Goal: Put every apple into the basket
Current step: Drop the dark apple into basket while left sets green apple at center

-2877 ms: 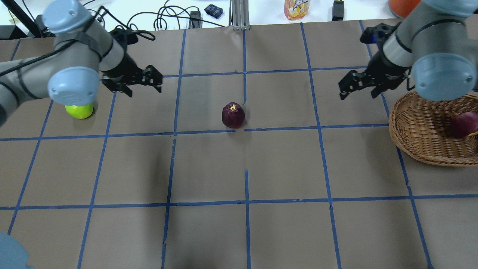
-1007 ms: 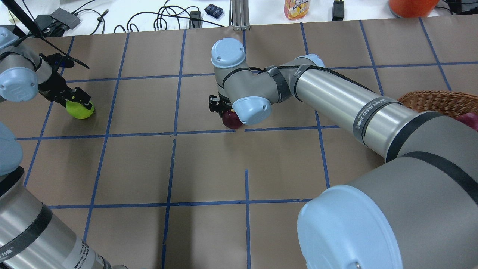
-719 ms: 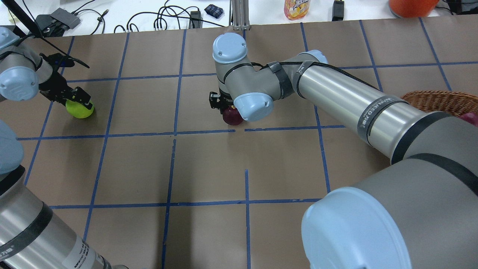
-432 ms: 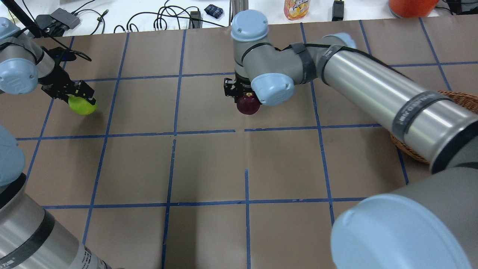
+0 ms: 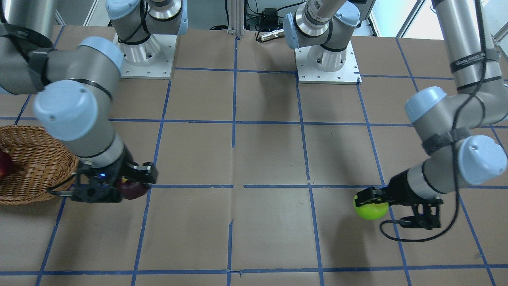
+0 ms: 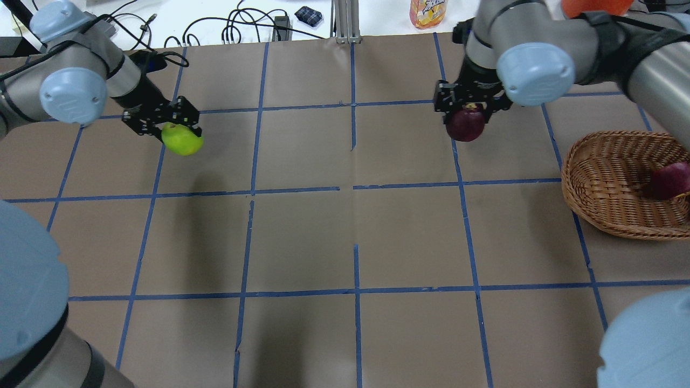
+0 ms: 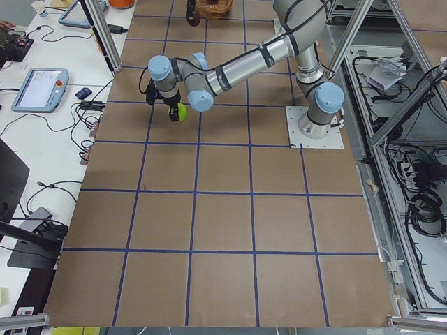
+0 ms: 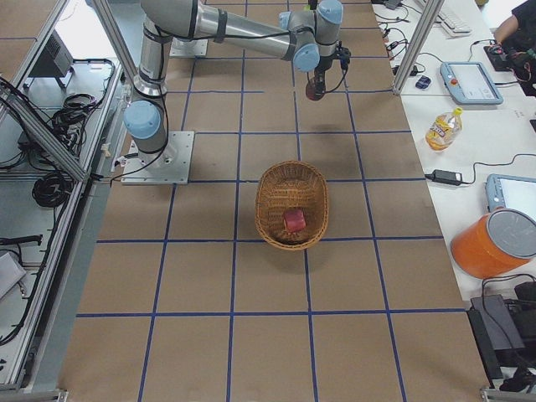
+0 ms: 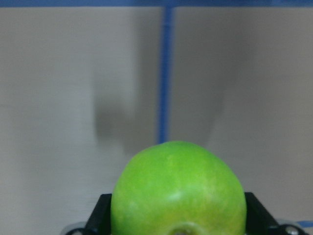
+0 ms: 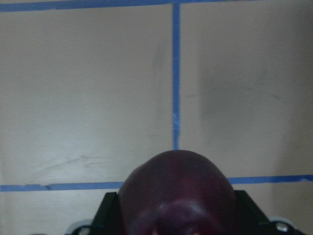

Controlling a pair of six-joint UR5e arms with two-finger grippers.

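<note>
My left gripper [image 6: 171, 125] is shut on the lime green apple [image 6: 183, 140] and holds it above the table at the left; the apple fills the left wrist view [image 9: 178, 191] and shows in the front view [image 5: 371, 208]. My right gripper [image 6: 468, 106] is shut on the dark maroon apple [image 6: 466, 125] and holds it in the air left of the wicker basket [image 6: 598, 183]; that apple shows in the right wrist view [image 10: 176, 193] and in the front view [image 5: 133, 190]. The streaky red apple [image 6: 670, 180] lies inside the basket [image 8: 276, 188].
The table is brown paper with a grid of blue tape. Beyond its far edge are cables, a juice bottle [image 6: 428, 12] and an orange bucket [image 6: 590, 8]. The two robot bases [image 5: 321, 59] stand at the table's near edge.
Both grippers closed on their apples and lifted them. The right gripper has carried the maroon apple right, towards the basket. The left gripper has carried the green apple right.
</note>
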